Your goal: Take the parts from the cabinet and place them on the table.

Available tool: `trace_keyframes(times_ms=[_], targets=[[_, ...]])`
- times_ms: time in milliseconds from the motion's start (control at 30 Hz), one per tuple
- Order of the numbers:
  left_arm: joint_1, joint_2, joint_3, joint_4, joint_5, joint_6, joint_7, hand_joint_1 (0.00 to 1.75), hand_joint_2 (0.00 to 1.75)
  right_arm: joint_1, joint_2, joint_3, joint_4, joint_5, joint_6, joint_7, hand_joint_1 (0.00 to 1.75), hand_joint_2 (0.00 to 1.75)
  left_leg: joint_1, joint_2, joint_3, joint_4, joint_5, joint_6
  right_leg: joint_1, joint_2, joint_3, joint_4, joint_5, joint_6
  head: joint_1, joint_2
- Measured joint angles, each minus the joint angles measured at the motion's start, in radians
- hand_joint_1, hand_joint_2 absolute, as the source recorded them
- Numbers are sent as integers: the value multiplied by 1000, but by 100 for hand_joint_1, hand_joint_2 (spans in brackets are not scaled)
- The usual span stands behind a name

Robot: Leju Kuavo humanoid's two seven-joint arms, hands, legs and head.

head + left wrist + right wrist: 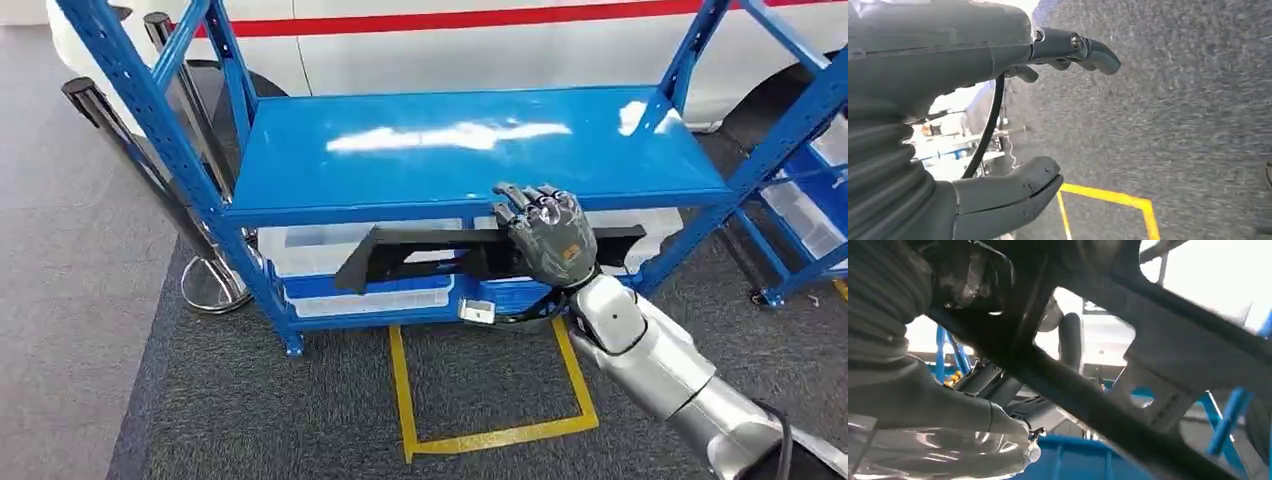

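Grey carpet floor [250, 420] with a yellow taped square [490, 390], white red-striped vehicle [450, 40] behind.
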Motion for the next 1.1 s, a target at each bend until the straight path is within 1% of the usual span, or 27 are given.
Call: trace_keyframes(times_ms=[33, 100, 133, 167, 200, 267, 300, 333, 367, 433, 467, 500, 533, 567, 600, 633, 667, 700, 767, 800, 833, 867, 967, 1000, 1033, 1067, 1100], targets=[[-2, 0, 0, 0, 0, 0, 0, 0, 175, 12, 12, -22, -8, -9, 0, -30, 175, 175, 0, 2, -15, 31, -55, -5, -2, 0, -13, -2, 10, -10, 0, 0], [1, 0, 2, 0, 2, 0, 0, 0, 175, 32, 35, -68, -26, -30, 0, -79, 175, 175, 9, 3, -41, 162, -178, -17, -2, -1, -43, -1, 34, -12, 0, 0], [1, 0, 2, 0, 3, 0, 1, 0, 175, 40, 44, -84, -27, -40, 0, -99, 175, 175, 11, 3, -52, 230, -208, -21, -2, -1, -58, 1, 46, -11, 0, 0], [1, 0, 3, 0, 3, 0, 1, 0, 175, 49, 55, -105, -29, -46, 0, -114, 175, 175, 12, 3, -53, 278, -207, -24, -2, -3, -74, 4, 56, -10, 0, 0], [1, 0, 3, 0, 3, 0, 1, 0, 175, 58, 63, -124, -32, -55, 0, -126, 175, 175, 13, 3, -36, 284, -176, -26, -2, -5, -90, 7, 67, -8, 0, 0], [0, 1, 5, 0, 6, 0, 1, 0, 175, 66, 76, -148, -30, -87, 0, -147, 175, 175, 15, 3, 45, 193, -102, -24, -4, -6, -119, 11, 86, -2, 0, 0], [0, 3, 5, 0, 7, 0, 1, 0, 175, 65, 79, -159, -26, -105, 0, -159, 175, 175, 15, 3, 116, 99, -91, -19, -5, -5, -129, 14, 97, 2, -1, 0], [-2, 4, 6, 0, 9, 0, 1, 0, 175, 65, 84, -171, -20, -124, 0, -164, 175, 175, 12, 2, 185, 3, -122, -12, -3, -5, -134, 16, 104, 9, -1, 0], [-2, 5, 8, 0, 12, 0, 1, 0, 175, 62, 87, -180, -11, -143, 1, -166, 175, 175, 8, 1, 218, -65, -143, -6, -2, -5, -137, 16, 114, 17, 0, 0], [-2, 5, 14, 0, 12, 0, 0, 0, 175, 52, 95, -187, 17, -177, 5, -168, 175, 175, 3, 1, 201, -54, -127, 0, -6, -6, -134, 0, 139, 29, 0, 0], [-1, 5, 18, 0, 12, -1, 1, 0, 175, 49, 97, -187, 24, -186, 5, -168, 175, 175, 2, 2, 192, -57, -115, 10, -5, -4, -135, -8, 152, 36, 0, 0], [-2, 5, 21, 1, 12, -2, 3, 0, 175, 46, 98, -187, 33, -191, 6, -170, 175, 175, 13, 7, 188, -69, -95, 23, -7, -1, -141, -4, 140, 41, 0, 0], [-4, 5, 21, 1, 12, -3, 5, 0, 175, 45, 100, -188, 42, -195, 7, -170, 175, 175, 11, 9, 175, -68, -81, 35, -7, 2, -157, 22, 85, 38, 1, 0], [-3, 6, 22, 1, 12, -3, 5, 0, 175, 43, 102, -188, 49, -198, 7, -170, 175, 175, 10, 10, 158, -66, -68, 42, -8, 3, -175, 82, 16, 38, 0, 0], [-2, 7, 23, 1, 12, -3, 5, 0, 175, 42, 102, -188, 53, -199, 7, -170, 175, 175, 8, 10, 142, -65, -57, 43, -8, 3, -191, 153, -42, 39, 0, 0], [-1, 8, 24, 1, 12, -3, 6, 0, 175, 42, 103, -188, 61, -196, 7, -170, 175, 175, 5, 10, 123, -62, -45, 45, -8, 4, -207, 237, -82, 42, 0, 0], [-2, 8, 24, 1, 12, -3, 6, 0, 175, 42, 103, -187, 66, -187, 7, -167, 175, 175, 4, 10, 105, -57, -35, 44, -8, 4, -212, 293, -85, 44, 0, 0], [-1, 8, 25, 1, 12, -3, 7, 0, 175, 42, 103, -186, 70, -175, 7, -164, 175, 175, 4, 10, 86, -51, -27, 43, -8, 5, -201, 315, -57, 45, 0, 0], [-1, 8, 27, 1, 11, -3, 7, 0, 175, 41, 103, -184, 78, -164, 7, -156, 175, 175, 5, 10, 51, -34, -13, 37, -9, 5, -123, 239, 15, 45, 0, 0], [-1, 8, 27, 1, 11, -3, 7, 0, 175, 40, 103, -184, 80, -163, 7, -155, 175, 175, 6, 10, 37, -22, -9, 33, -10, 5, -56, 152, 28, 44, 0, 0], [0, 9, 28, 1, 11, -3, 7, 0, 175, 36, 103, -184, 81, -163, 7, -155, 175, 175, 4, 9, 24, -13, -6, 28, -10, 6, -5, 66, -18, 43, 0, 0], [-1, 10, 28, 1, 11, -3, 7, 0, 175, 36, 103, -184, 82, -162, 7, -155, 175, 175, 0, 9, 17, -3, -2, 23, -1, 11, 26, 16, -36, 37, -1, 0], [2, 11, 29, 1, 11, -3, 7, 0, 175, 34, 103, -180, 89, -159, 7, -154, 175, 175, -3, 7, 9, -10, 25, 5, 2, 10, 4, 22, -23, 17, 0, 0], [4, 17, 31, 1, 12, -3, 7, 0, 175, 33, 106, -177, 93, -154, 8, -154, 175, 175, -2, 6, 1, -7, 17, -1, -8, 5, -5, 18, -12, 6, 0, 0], [2, 17, 31, 1, 14, -4, 7, 0, 175, 31, 107, -175, 95, -150, 9, -154, 175, 175, 2, 7, -13, 13, -22, -8, -7, 2, -17, 18, -1, -5, 0, 0], [2, 18, 32, 1, 15, -6, 7, 0, 175, 27, 111, -172, 95, -148, 11, -154, 175, 175, 2, 7, -29, 59, -78, -12, -6, 2, -29, 18, 10, -15, 0, 0], [3, 22, 33, 1, 16, -9, 7, 0, 175, 22, 118, -165, 97, -148, 15, -152, 175, 175, 3, 7, -51, 138, -138, -16, -4, 1, -43, 19, 21, -17, 0, 0]])
